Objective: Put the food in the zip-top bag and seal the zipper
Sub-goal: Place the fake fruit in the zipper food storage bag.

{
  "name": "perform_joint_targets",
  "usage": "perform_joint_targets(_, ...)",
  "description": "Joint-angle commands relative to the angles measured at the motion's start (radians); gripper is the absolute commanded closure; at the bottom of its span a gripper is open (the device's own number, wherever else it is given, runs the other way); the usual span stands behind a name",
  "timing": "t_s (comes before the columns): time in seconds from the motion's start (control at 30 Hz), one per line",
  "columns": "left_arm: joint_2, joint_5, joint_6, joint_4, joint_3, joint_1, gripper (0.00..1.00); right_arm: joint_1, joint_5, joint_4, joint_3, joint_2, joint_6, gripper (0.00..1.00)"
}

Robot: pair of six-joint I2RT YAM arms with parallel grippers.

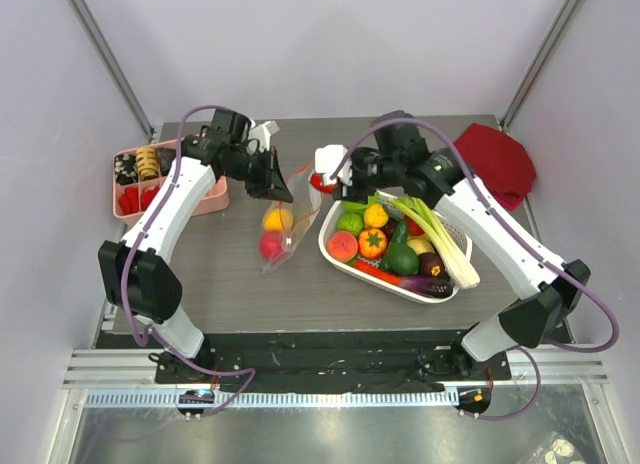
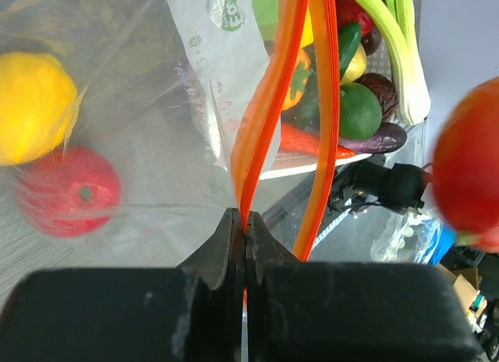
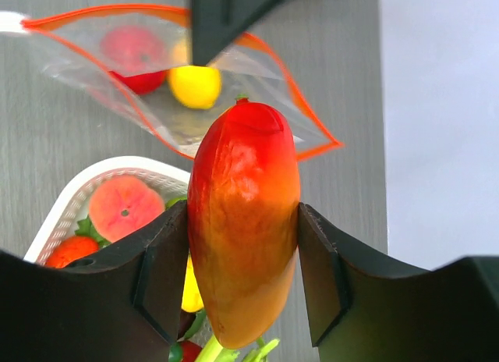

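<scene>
Red-orange mango (image 3: 243, 190) sits clamped in the right gripper (image 3: 243, 249), its long axis aimed at the zip-top bag (image 3: 257, 89), whose open mouth is just ahead. Opposite, the left gripper (image 2: 245, 237) pinches the zipper (image 2: 261, 120), holding that mouth up; a yellow fruit (image 3: 195, 85) and a red fruit (image 3: 132, 54) lie inside.

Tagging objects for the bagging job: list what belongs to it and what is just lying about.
Job: zip-top bag, zipper, mango in the right pincer, yellow fruit and red fruit in the bag, toy produce in the white basket.
Lying about: leek, pink compartment tray, red cloth.
</scene>
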Motion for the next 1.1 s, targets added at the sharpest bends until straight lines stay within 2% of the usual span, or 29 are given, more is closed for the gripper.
perform_joint_targets(0.0, -0.032, 0.003, 0.035, -0.016, 0.021, -0.018, 1.00, 0.078, 0.098, -0.084, 0.021, 0.028, -0.166, 0.64)
perform_joint_targets(0.07, -0.029, -0.003, 0.043, -0.028, 0.023, -0.024, 1.00, 0.107, 0.146, -0.081, 0.027, 0.049, -0.213, 0.63)
perform_joint_targets(0.27, -0.023, -0.011, 0.047, -0.027, 0.003, -0.045, 1.00, 0.139, 0.187, -0.115, 0.125, 0.143, -0.222, 0.61)
perform_joint_targets(0.43, -0.020, -0.015, 0.049, -0.027, 0.003, -0.058, 1.00, 0.173, 0.235, -0.148, 0.121, 0.173, -0.296, 0.58)
perform_joint_targets(0.53, -0.017, -0.012, 0.050, -0.027, 0.012, -0.059, 1.00, 0.201, 0.284, -0.141, 0.107, 0.176, -0.341, 0.49)
perform_joint_targets(0.57, -0.017, -0.009, 0.049, -0.027, 0.014, -0.059, 1.00, 0.205, 0.285, -0.129, 0.108, 0.175, -0.339, 0.35)
perform_joint_targets(0.67, -0.018, -0.006, 0.047, -0.021, 0.014, -0.058, 1.00, 0.213, 0.272, -0.078, 0.120, 0.160, -0.273, 0.08)
perform_joint_targets(0.7, -0.018, -0.008, 0.047, -0.022, 0.014, -0.056, 1.00, 0.210, 0.270, -0.058, 0.124, 0.147, -0.226, 0.06)
perform_joint_targets(0.9, -0.020, 0.020, 0.040, -0.013, 0.006, -0.039, 1.00, 0.178, 0.235, -0.021, 0.090, 0.062, -0.056, 0.04)
perform_joint_targets(1.07, -0.049, 0.029, 0.049, 0.015, -0.009, -0.033, 1.00, 0.034, 0.129, -0.061, -0.028, -0.063, 0.194, 0.04)
